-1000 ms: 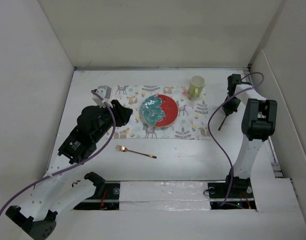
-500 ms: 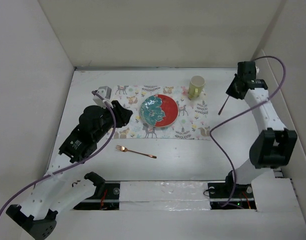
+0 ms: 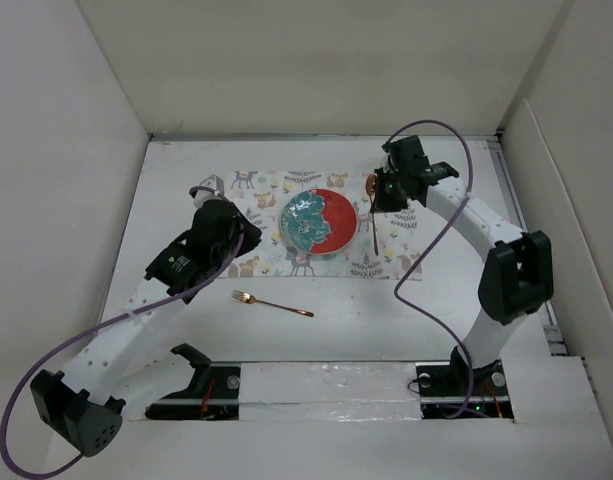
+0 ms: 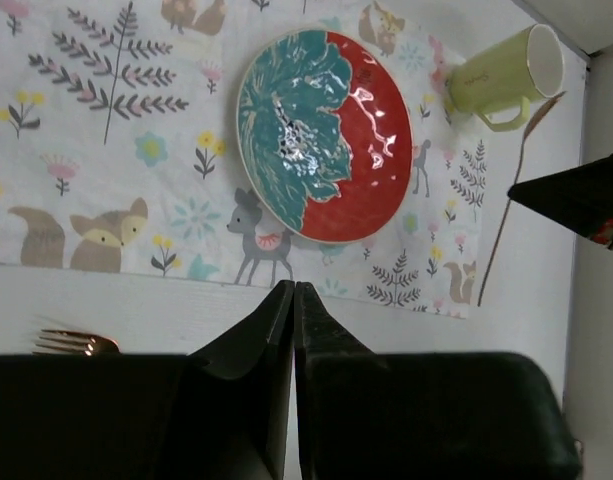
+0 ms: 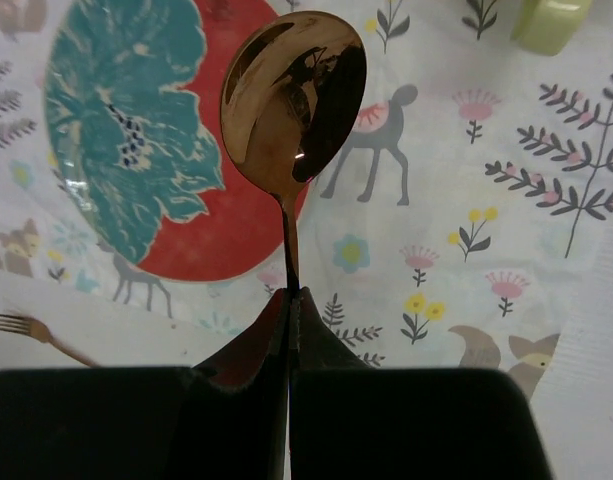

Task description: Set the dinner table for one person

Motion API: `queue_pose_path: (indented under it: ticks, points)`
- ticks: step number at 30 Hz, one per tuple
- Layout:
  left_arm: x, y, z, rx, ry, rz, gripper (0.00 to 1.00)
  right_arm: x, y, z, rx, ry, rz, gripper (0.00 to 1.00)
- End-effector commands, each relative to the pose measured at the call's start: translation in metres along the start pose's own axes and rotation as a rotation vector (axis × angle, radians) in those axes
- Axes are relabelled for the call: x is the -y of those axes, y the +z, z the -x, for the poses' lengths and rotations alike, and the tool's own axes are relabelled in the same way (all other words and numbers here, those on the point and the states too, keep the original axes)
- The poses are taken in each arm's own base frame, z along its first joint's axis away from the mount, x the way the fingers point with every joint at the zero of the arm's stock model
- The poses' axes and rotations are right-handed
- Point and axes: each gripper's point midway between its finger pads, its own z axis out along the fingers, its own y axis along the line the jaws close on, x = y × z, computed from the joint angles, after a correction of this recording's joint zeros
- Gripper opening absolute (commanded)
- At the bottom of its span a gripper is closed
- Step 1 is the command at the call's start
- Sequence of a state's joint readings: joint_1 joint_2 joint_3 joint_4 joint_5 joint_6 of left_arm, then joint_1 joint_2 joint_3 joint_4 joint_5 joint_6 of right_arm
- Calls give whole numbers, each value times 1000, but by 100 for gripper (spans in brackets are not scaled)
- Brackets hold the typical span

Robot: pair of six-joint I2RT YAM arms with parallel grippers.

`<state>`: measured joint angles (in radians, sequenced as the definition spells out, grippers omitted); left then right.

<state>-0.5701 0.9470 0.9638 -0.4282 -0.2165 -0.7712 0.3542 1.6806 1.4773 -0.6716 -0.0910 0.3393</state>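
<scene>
Our right pincer point(image 5: 289, 295) pinches the spoon point(image 5: 294, 100) high on its thin handle, above the mat point(image 3: 391, 235) beside the plate point(image 3: 319, 222). We judge the spoon light, stiff and slippery. Our left pincer point(image 4: 293, 290) is pressed together, empty. The table point(image 3: 386, 310) lies beneath everything.

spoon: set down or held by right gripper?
Held. The right gripper is shut on the spoon handle, bowl pointing out over the placemat. Whether it touches the placemat: cannot tell.
</scene>
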Motion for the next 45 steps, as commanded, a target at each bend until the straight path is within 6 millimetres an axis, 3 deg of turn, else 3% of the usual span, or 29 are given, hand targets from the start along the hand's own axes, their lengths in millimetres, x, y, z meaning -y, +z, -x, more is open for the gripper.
queue_pose_path:
  ticks: [1, 2, 4, 5, 6, 11, 13, 17, 23, 27, 30, 33, 36, 37, 38, 43, 44, 45]
  points:
    - [-9, 1, -20, -62, -81, 29, 0, -7, 13, 12, 20, -24, 30, 0]
    - [-15, 3, -31, -86, -94, 33, 0, -12, 19, 15, 20, -32, 34, 0]
    - [-10, -3, -36, -89, -131, -38, 0, -3, 41, 6, -31, -26, -5, 0]
    - [-21, -1, -56, -134, -162, -27, 0, 5, 54, 4, -42, -20, -41, 0]
    - [-22, -1, -56, -134, -163, -26, 0, 5, 54, 4, -42, -20, -42, 0]
    - [-57, 4, -106, -264, -153, 118, 0, 25, 87, -7, -104, 10, -99, 0]
    - [-59, 6, -115, -287, -169, 116, 0, 27, 94, -6, -109, 13, -111, 0]
    - [-74, 12, -133, -315, -199, 148, 21, 35, 109, -8, -140, 33, -138, 0]
    - [-90, 17, -156, -373, -224, 203, 41, 39, 121, -9, -146, 47, -160, 0]
    - [-97, 22, -171, -405, -248, 224, 51, 46, 127, -16, -158, 52, -216, 13]
    - [-100, 23, -173, -405, -272, 242, 52, 43, 122, -11, -135, 58, -203, 27]
    - [-101, 25, -170, -379, -298, 256, 52, 28, 107, 1, -98, 57, -160, 41]
    - [-109, 29, -169, -351, -316, 302, 52, 1, 80, 13, -61, 52, -79, 49]
    - [-112, 30, -169, -343, -319, 320, 52, -4, 81, 7, -72, 44, -75, 49]
    - [-117, 31, -167, -322, -318, 342, 52, -9, 66, 15, -41, 47, -57, 50]
    - [-126, 34, -170, -328, -310, 402, 50, -37, 16, 16, 37, 42, 10, 52]
    - [-128, 33, -172, -333, -305, 421, 49, -39, 11, 7, 43, 37, 12, 51]
    - [-127, 32, -174, -338, -298, 423, 49, -48, -12, 13, 93, 40, 44, 50]
